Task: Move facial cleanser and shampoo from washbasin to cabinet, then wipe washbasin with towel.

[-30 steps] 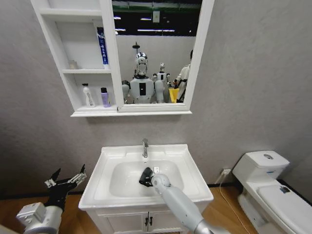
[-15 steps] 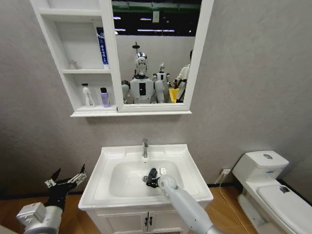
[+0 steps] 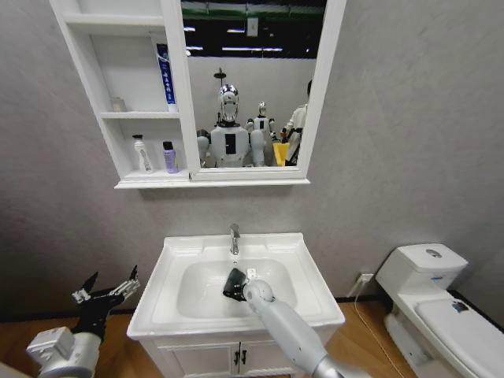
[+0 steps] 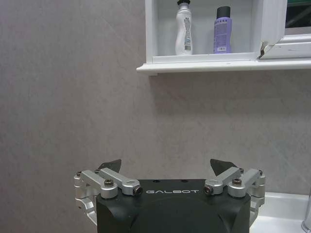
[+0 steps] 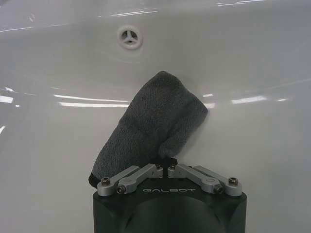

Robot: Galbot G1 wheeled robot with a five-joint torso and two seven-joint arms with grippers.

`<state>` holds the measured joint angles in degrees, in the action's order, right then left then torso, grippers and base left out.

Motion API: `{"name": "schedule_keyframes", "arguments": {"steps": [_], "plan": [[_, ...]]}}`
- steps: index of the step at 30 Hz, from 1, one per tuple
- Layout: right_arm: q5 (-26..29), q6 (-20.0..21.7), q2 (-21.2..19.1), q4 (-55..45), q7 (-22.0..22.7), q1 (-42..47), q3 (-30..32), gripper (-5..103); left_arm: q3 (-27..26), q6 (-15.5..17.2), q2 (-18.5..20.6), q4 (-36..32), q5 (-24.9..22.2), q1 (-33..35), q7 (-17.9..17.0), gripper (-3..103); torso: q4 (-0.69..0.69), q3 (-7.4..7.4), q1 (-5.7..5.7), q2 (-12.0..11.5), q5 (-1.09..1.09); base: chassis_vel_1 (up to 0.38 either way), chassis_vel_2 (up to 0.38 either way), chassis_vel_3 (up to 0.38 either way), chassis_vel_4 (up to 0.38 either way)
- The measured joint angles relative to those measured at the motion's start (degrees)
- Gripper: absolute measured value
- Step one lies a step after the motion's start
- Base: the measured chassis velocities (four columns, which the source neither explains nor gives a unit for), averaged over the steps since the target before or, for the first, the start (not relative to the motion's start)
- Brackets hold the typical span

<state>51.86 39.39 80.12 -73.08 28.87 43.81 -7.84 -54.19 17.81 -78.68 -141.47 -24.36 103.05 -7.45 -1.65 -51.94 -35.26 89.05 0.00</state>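
Shifted left: right tool (image 5: 163,167) pressing bunched grey towel (image 5: 150,124).

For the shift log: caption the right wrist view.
Right gripper shut on the dark towel, pressing it against the washbasin bowl.

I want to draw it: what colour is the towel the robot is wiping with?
Dark grey towel, clearest in the right wrist view.

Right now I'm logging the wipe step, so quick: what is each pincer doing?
Left pincer: open, empty, parked beside the washbasin.
Right pincer: shut on the towel, down in the bowl.
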Motion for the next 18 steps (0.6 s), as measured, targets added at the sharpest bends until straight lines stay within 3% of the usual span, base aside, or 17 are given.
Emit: {"name": "schedule_keyframes", "arguments": {"steps": [2, 4, 8, 18], "plan": [[0.58, 0.25, -0.91, -1.15, 0.72, 0.68, 0.37, 0, 0.0, 0.0, 0.0, 0.0, 0.0, 0.0, 0.0, 100, 0.0, 0.0, 0.0, 0.0, 0.0, 0.0, 0.0, 0.0, 0.0], [1.85, 0.54, -4.28, -5.79, 3.34, 3.69, 2.98, 0, 0.0, 0.0, 0.0, 0.0, 0.0, 0.0, 0.0, 100, 0.0, 0.0, 0.01, 0.0, 0.01, 0.0, 0.0, 0.0, 0.0], [2.32, 0.44, -6.01, -8.18, 4.93, 5.65, 5.12, 0, 0.0, 0.0, 0.0, 0.0, 0.0, 0.0, 0.0, 100, 0.0, 0.0, 0.01, 0.0, 0.01, 0.0, 0.0, 0.0, 0.0], [1.27, -0.99, -9.81, -11.03, 4.78, 7.98, 8.06, 0, 0.0, 0.0, 0.0, 0.0, 0.0, 0.0, 0.0, 100, 0.01, 0.0, 0.01, 0.01, 0.0, 0.0, 0.0, 0.0, 0.0]]}}
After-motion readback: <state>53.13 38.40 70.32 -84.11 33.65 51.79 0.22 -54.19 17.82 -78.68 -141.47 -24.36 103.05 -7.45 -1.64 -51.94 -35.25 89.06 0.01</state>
